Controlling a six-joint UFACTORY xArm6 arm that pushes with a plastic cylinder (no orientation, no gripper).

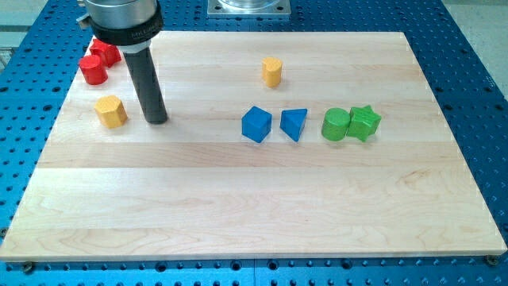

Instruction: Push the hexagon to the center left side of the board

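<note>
A yellow block that looks like a hexagon (111,111) lies near the board's left edge, a little above mid-height. My tip (156,121) rests on the board just to the right of it, with a small gap between them. A second yellow block (272,71) lies at the upper middle; its exact shape is hard to make out.
Two red blocks (94,70) (105,52) sit at the top left corner, above the left yellow block. A blue cube (255,125) and a blue triangle (294,123) lie at the centre. A green cylinder (336,125) and a green star (364,122) touch, right of centre.
</note>
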